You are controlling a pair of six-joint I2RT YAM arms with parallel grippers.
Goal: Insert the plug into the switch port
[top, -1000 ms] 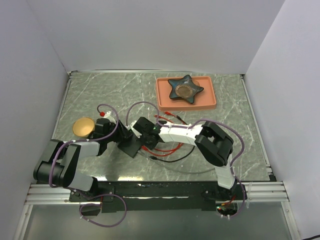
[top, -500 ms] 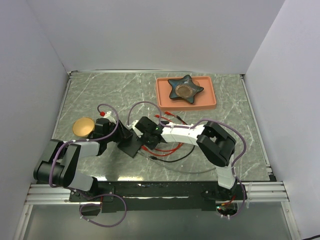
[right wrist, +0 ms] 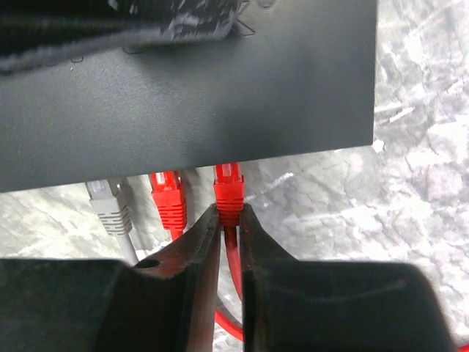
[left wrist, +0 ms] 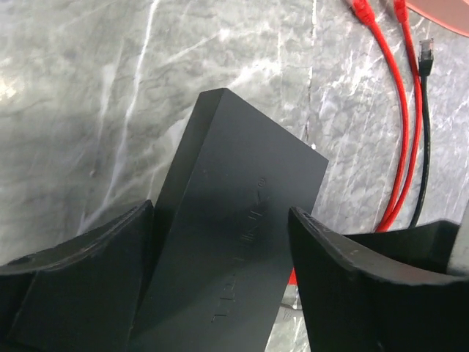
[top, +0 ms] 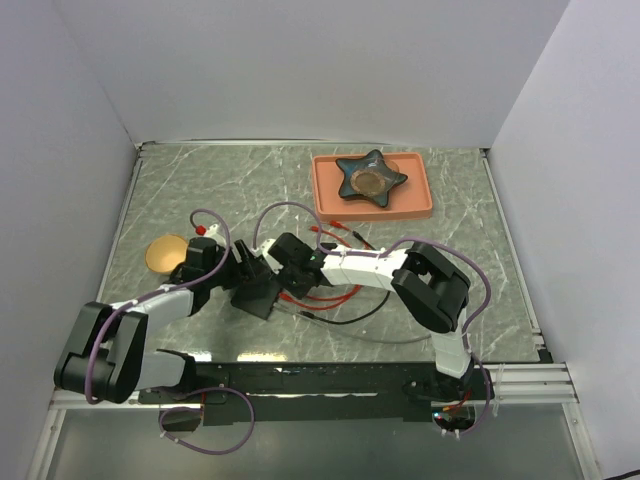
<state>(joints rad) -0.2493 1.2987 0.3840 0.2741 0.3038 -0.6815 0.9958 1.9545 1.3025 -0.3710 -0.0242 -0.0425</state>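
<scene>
Port row: hidden under the box edge in the right wrist view, so plug seating depth cannot be told.

Flat matte-black rectangular switch [left wrist: 234, 242]: lies on the grey marbled worktop [left wrist: 73, 110], left of centre. The left gripper [left wrist: 220, 220] is opening around it.

Red cable plug [right wrist: 229, 187]: at the switch edge, pinched by the nearly closed right gripper [right wrist: 229, 220]. A second red plug [right wrist: 170, 199] and a grey plug [right wrist: 110, 207] sit alongside.

My grey marbled table [top: 180, 190] carries an orange tray [top: 322, 200] at the back, a golden round dish [top: 163, 254] left, the black switch [top: 255, 292], red cables [top: 340, 297] and 1 black cable [top: 350, 318].
</scene>
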